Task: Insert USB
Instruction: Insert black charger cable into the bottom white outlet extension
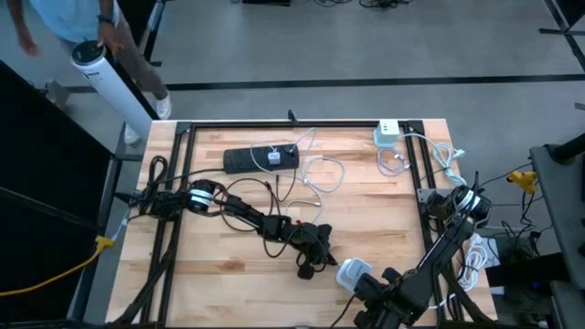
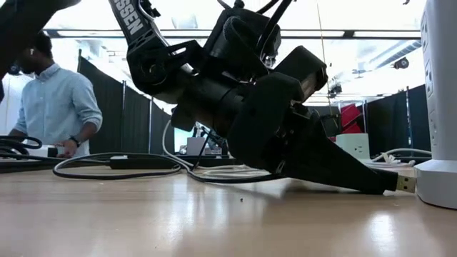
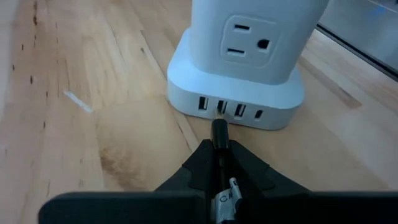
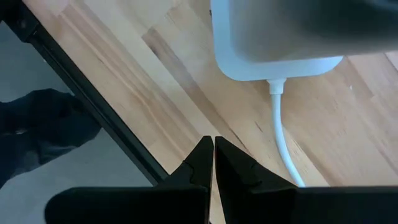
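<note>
Beyond the light wooden bench (image 1: 228,265) lies a grey floor, where a person in a pale blue shirt (image 2: 53,100) stands near the far left corner. On the bench's far side rests a black power strip (image 1: 260,159), with loose white cables (image 1: 322,174) coiled beside it, none of them part of this step as far as I can judge. The left gripper (image 2: 385,183) lies low over the bench's near middle, its jaws clenched on a black USB plug with a metal tip (image 2: 405,183). That tip is just short of a white charging block with a row of USB ports along its base (image 3: 239,93); the left wrist view shows the plug (image 3: 219,134) lined up with one port, yet the low view shows the metal bare, so insertion is not yet done. What remains, I judge, is a short straight push. To the right, the right gripper (image 4: 213,163) waits near the bench's near edge, jaws pressed together and empty, behind the block (image 4: 280,43).
</note>
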